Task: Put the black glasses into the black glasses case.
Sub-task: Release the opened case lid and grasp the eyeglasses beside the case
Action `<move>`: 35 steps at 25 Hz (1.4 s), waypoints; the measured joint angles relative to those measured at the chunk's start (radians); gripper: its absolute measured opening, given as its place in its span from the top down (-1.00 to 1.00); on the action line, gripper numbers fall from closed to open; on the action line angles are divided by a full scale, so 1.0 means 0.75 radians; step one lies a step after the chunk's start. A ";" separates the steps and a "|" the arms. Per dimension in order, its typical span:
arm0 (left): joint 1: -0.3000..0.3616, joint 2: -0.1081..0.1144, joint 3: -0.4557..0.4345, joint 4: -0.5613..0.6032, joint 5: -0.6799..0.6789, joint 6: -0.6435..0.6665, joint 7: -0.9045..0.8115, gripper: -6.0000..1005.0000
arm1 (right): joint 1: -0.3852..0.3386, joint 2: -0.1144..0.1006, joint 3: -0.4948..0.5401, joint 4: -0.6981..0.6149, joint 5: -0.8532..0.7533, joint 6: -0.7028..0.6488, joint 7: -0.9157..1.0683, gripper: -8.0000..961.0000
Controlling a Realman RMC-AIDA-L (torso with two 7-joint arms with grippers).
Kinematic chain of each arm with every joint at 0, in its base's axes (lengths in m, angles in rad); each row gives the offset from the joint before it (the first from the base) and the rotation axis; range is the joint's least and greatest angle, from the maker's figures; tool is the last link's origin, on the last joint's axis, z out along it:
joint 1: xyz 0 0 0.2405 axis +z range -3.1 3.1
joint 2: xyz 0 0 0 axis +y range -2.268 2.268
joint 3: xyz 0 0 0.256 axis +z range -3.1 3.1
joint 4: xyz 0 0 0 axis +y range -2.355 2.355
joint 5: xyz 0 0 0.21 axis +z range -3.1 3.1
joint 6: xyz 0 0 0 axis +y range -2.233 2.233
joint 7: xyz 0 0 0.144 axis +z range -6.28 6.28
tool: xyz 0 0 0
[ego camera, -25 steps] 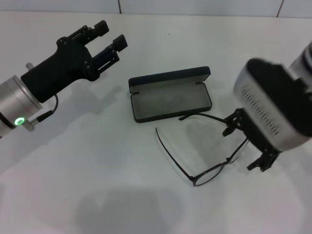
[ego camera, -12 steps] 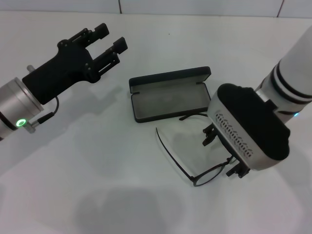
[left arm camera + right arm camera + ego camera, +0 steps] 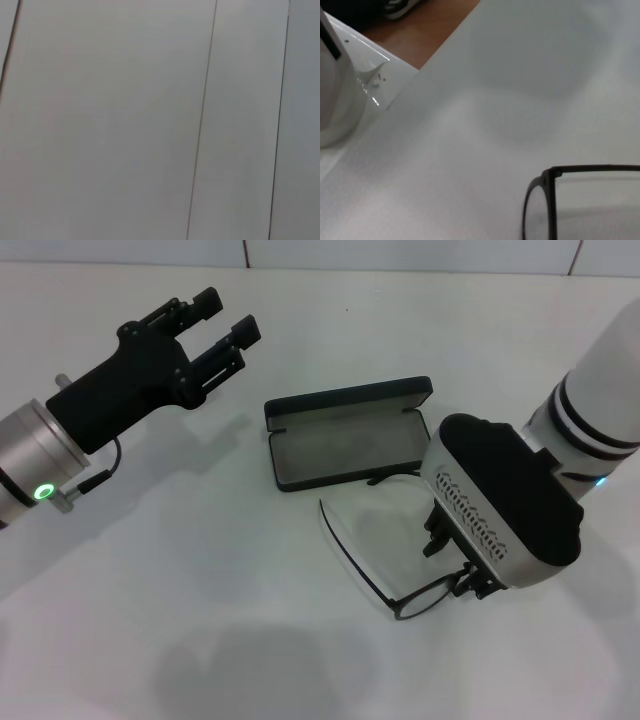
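The black glasses (image 3: 418,600) lie unfolded on the white table just in front of the black glasses case (image 3: 350,445). The case is open, with its grey lining up and its lid tipped back. My right gripper (image 3: 455,562) is low over the lens end of the glasses. Its two fingers stand apart on either side of the frame and are mostly hidden under the wrist body. The right wrist view shows one lens rim of the glasses (image 3: 551,195) close up. My left gripper (image 3: 228,315) is open and empty, held up at the far left, away from the case.
The white table (image 3: 200,570) carries only the case and the glasses. The right wrist view shows the table's edge with brown floor (image 3: 435,30) beyond it and a white rounded body (image 3: 335,90) beside it. The left wrist view shows only pale wall panels (image 3: 150,120).
My right arm has swung in from the right and come down over the lens end of the glasses. The left arm, the glasses and the case have not moved.
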 joint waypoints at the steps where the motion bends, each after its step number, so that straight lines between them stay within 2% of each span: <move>1: 0.000 0.000 0.000 0.000 0.001 0.000 0.000 -0.22 | -0.004 0.000 0.008 -0.002 0.000 -0.003 0.000 -0.45; 4: 0.001 0.001 0.000 0.002 0.004 0.000 0.000 -0.22 | -0.041 0.000 0.044 -0.041 0.008 -0.018 -0.003 -0.27; 8: 0.001 0.002 0.000 0.003 0.012 0.016 -0.006 -0.22 | -0.120 -0.007 0.149 -0.146 0.031 -0.094 -0.037 0.20; 11: 0.001 0.005 0.000 0.003 0.042 0.067 -0.007 -0.22 | -0.227 -0.008 0.281 -0.281 0.069 -0.207 -0.093 0.51; 14: 0.009 0.008 0.000 -0.002 0.059 0.135 -0.007 -0.22 | -0.365 -0.010 0.407 -0.395 0.159 -0.234 -0.200 0.78; 18: 0.024 0.017 0.000 -0.008 0.059 0.171 -0.009 -0.22 | -0.461 -0.005 0.485 -0.413 0.248 -0.212 -0.315 0.86; 22: 0.012 0.021 0.000 -0.006 0.065 0.174 -0.010 -0.21 | -0.495 -0.004 0.502 -0.399 0.279 -0.161 -0.342 0.94; 28: -0.013 0.022 0.000 -0.008 0.066 0.167 -0.029 -0.21 | -0.384 -0.010 0.433 -0.397 0.181 -0.167 -0.139 0.82; 33: -0.014 0.023 0.000 -0.010 0.067 0.163 -0.030 -0.21 | -0.316 -0.007 0.313 -0.385 0.090 -0.150 -0.117 0.69; 35: -0.014 0.023 0.000 -0.010 0.069 0.162 -0.032 -0.21 | -0.284 -0.006 0.250 -0.376 0.053 -0.157 -0.101 0.53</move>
